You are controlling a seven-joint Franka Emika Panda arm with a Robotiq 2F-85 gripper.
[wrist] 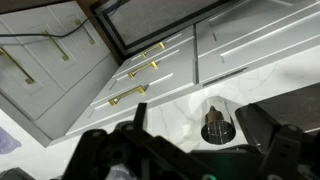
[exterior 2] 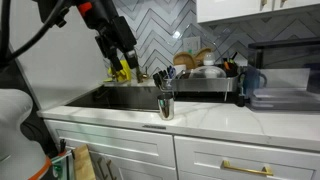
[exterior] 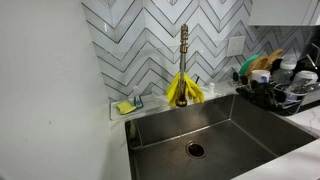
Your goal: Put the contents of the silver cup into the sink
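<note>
The silver cup (exterior 2: 165, 104) stands upright on the white counter just right of the sink (exterior 2: 108, 98), with nothing sticking out of it. In the wrist view the cup (wrist: 217, 127) is seen from above, between my two dark fingers. My gripper (exterior 2: 124, 50) hangs in the air nearer the sink's front than its far side, up and left of the cup, apart from it. It is open and empty, as the wrist view (wrist: 200, 145) shows. The sink basin (exterior: 235, 130) with its round drain (exterior: 195, 150) shows in an exterior view; the gripper is out of that view.
A faucet (exterior: 184, 45) with yellow gloves (exterior: 184, 90) draped on it stands behind the sink. A sponge (exterior: 125, 107) lies at the back corner. A full dish rack (exterior 2: 205, 78) stands right of the sink. White cabinets with gold handles (wrist: 135, 92) are below the counter.
</note>
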